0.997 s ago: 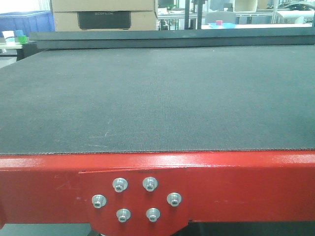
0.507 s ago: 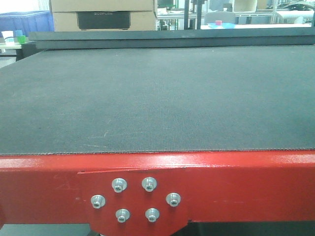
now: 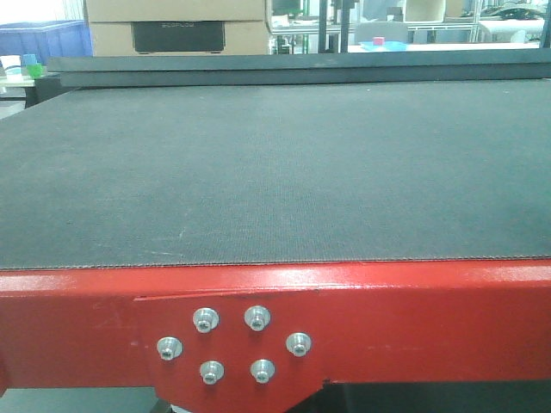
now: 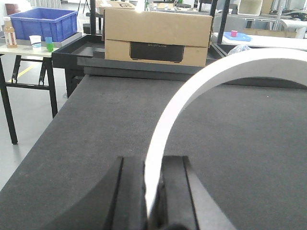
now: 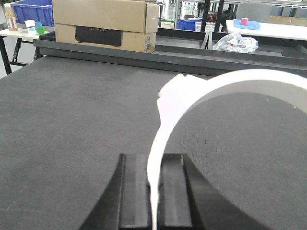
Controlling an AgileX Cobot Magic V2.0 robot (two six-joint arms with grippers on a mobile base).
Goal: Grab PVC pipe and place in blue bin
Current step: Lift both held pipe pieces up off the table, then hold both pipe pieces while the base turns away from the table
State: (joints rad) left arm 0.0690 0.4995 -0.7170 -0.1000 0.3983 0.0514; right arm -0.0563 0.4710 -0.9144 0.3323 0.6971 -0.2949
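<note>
In the left wrist view a white curved PVC pipe (image 4: 192,91) arcs up and to the right from my left gripper (image 4: 153,191), whose black jaws are shut on its thin wall. The right wrist view shows much the same: a white curved pipe wall (image 5: 230,81) rises from my right gripper (image 5: 154,191), shut on it, with a jagged white edge near its left bend. The blue bin (image 4: 43,21) stands on a side table beyond the mat's far left corner, also visible as the blue bin (image 5: 31,9) and the blue bin (image 3: 43,39). Neither gripper nor pipe shows in the front view.
A dark mat (image 3: 275,172) covers the table, with a red frame (image 3: 387,318) along its near edge. A cardboard box (image 4: 158,36) sits at the far edge. Cups (image 4: 38,43) stand beside the bin. A plastic bag (image 5: 235,42) and a blue tray (image 5: 247,23) lie at far right.
The front view has shifted slightly: the frame bolts and background objects have slid a little to the left. No gripper or pipe enters that view.
</note>
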